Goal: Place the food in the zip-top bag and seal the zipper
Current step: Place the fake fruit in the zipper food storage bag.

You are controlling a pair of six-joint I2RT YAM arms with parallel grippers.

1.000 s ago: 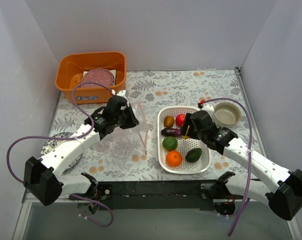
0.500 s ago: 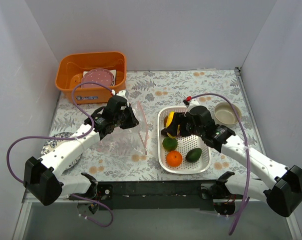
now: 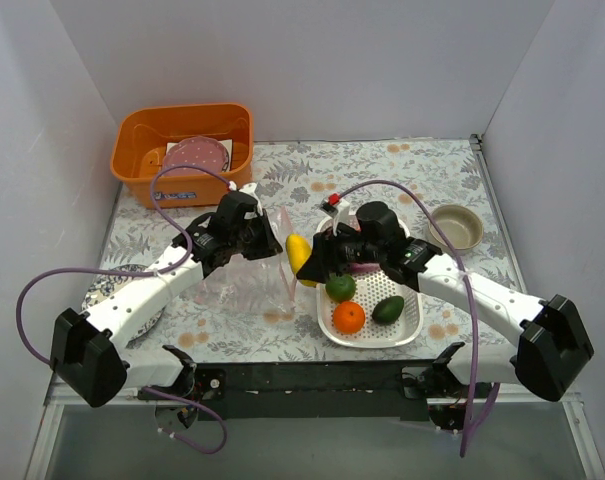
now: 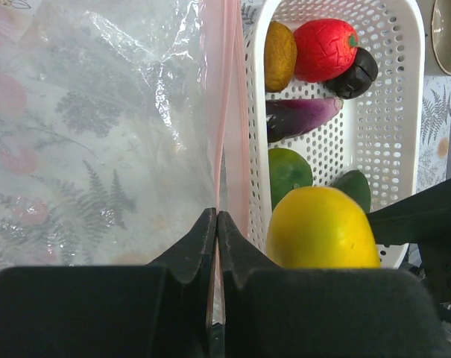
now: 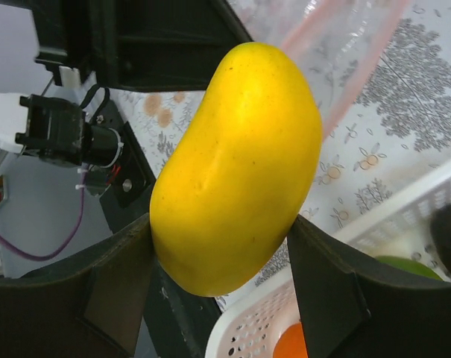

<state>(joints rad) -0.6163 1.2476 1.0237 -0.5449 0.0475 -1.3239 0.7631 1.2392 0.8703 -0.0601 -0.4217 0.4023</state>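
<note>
My right gripper is shut on the yellow mango and holds it in the air just left of the white basket, beside the bag's mouth. The mango fills the right wrist view between my fingers. My left gripper is shut on the zip-top bag at its pink zipper strip and holds that edge up. In the basket lie an orange, a green fruit, a dark green piece, a red apple, a brown piece and a purple eggplant.
An orange bin holding a pink speckled plate stands at the back left. A beige bowl sits right of the basket. A patterned plate lies under my left arm. Walls close in three sides.
My right gripper lifted the mango out of the basket and carried it left to the bag's mouth. My left gripper kept its grip and the bag's edge stayed at about the same height.
</note>
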